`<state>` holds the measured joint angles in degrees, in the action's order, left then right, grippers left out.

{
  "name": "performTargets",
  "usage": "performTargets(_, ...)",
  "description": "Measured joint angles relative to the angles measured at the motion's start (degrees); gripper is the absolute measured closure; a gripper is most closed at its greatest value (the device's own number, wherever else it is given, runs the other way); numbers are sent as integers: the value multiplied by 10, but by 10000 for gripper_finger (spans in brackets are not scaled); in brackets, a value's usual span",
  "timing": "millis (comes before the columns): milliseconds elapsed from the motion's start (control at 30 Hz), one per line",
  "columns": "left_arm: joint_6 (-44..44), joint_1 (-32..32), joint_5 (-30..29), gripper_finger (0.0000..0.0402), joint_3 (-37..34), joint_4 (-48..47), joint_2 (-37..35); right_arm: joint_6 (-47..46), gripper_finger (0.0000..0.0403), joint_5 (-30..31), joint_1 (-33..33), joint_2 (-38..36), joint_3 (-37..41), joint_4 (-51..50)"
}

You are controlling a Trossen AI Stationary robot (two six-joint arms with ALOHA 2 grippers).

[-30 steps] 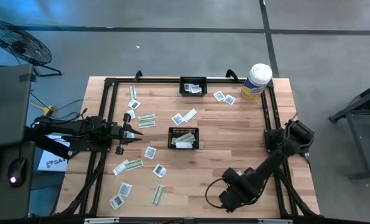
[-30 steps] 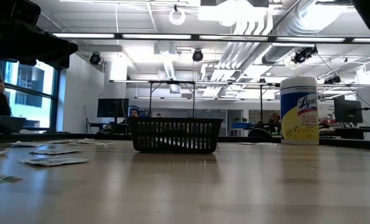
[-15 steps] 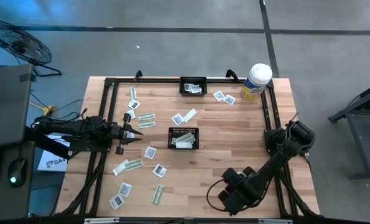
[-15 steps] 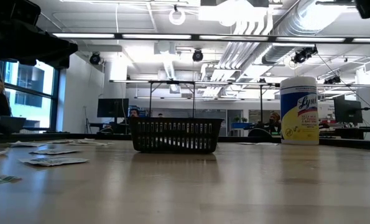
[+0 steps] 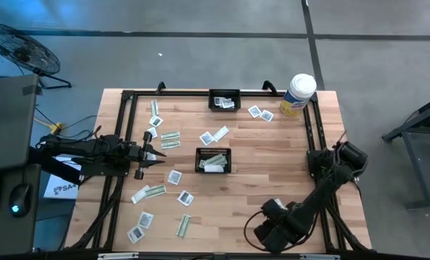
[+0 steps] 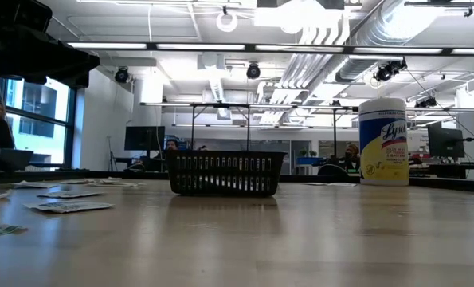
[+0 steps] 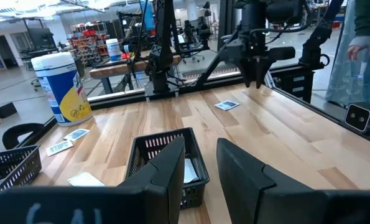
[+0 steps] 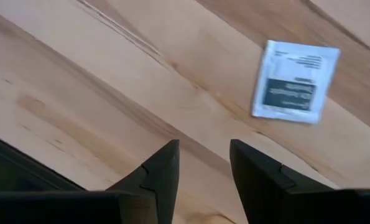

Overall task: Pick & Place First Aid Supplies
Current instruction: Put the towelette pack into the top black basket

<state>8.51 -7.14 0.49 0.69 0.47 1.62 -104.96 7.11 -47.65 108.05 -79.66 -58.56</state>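
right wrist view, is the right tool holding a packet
No, the right tool is open and empty; the white packet lies flat on the table beyond it.

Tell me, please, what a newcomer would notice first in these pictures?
Probably the many small packets scattered over the left half of the wooden table, around a black basket at its middle. Next, the tall white-and-yellow canister at the far right corner.

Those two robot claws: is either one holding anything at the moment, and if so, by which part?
Nothing is held. The left gripper is open and empty, facing a basket; the right gripper is open above a white packet.
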Motion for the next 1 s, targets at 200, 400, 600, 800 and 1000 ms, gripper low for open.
performTargets(200,0,0,0,309,0,0,0,0,267,-29,11,17,0,4)
performTargets(400,0,0,0,309,0,0,0,40,268,-43,16,23,0,5)
performTargets(600,0,0,0,309,0,0,0,89,268,-96,34,23,64,57)
performTargets(800,0,0,0,309,0,0,0,111,272,-129,56,21,104,88)
performTargets(1000,0,0,0,309,0,0,0,139,273,-181,74,22,99,54)
